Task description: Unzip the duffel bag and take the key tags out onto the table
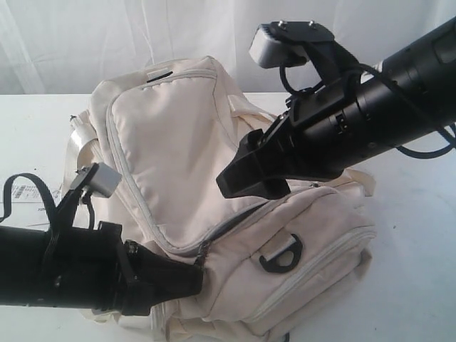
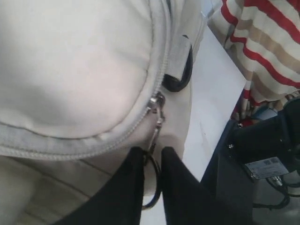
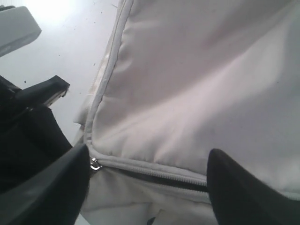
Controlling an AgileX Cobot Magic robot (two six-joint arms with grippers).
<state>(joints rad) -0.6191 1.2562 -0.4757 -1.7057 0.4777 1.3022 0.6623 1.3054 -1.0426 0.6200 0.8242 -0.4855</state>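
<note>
Your left end effector [image 2: 152, 151] is closing on the metal zipper pull [image 2: 159, 117] of the cream-white fabric duffel bag [image 1: 178, 142] on the plain white tabletop [image 1: 417, 242]; your right end effector [image 1: 251, 184] hovers above, wide open, empty.

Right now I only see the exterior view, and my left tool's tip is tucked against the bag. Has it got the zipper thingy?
Observer: In the left wrist view the zipper pull sits between the left tool's fingers, which are still closing on it.
Operator: Is my right tool grabbing anything?
Observer: No. Its wrist view shows the right tool wide open over the duffel bag, holding nothing.
Operator: Can you see the key tags?
Observer: Not in any view. Under the right tool the zipper shows only a thin dark slit.
</note>
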